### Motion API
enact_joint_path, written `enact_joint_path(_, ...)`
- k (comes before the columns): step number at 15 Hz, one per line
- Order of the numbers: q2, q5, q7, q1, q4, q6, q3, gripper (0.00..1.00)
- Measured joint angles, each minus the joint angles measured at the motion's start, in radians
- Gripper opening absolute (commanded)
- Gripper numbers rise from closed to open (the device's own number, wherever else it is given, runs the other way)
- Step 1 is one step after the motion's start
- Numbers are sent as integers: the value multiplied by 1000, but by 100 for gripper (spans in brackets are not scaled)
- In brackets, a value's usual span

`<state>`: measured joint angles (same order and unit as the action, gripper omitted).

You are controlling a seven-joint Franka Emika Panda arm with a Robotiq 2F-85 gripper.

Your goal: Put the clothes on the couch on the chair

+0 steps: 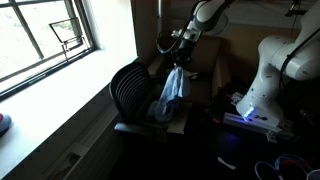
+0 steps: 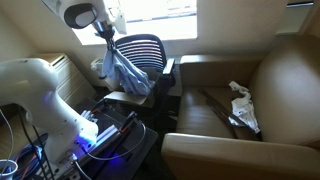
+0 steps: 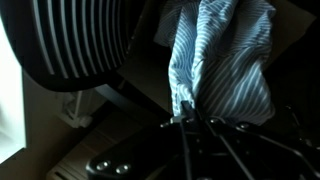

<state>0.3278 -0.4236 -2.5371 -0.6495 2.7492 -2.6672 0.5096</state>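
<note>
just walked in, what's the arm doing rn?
The gripper is holding a blue striped garment, which hangs in front of the backrest of the mesh office chair, not yet released. Whether its hem touches the seat is unclear. A white item lies on the couch.

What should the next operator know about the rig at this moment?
The claw is shut on the blue cloth, which hangs in front of the chair back, over the seat.
On the couch lies a white item; I cannot tell what it is.
Done: cloth is off the couch.
Left: lower it, open the claw, then check the white item.
</note>
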Motion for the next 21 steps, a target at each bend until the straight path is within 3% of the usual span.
enact_joint_path(5,-197,-72,-70,-136,-16,-38,13,1)
enact_joint_path(11,-175,-152,-54,-374,-89,-225,48,4)
enact_joint_path(17,-162,-160,-66,-395,-95,-243,73,1)
enact_joint_path(21,-177,-139,-64,-529,-90,-388,168,1)
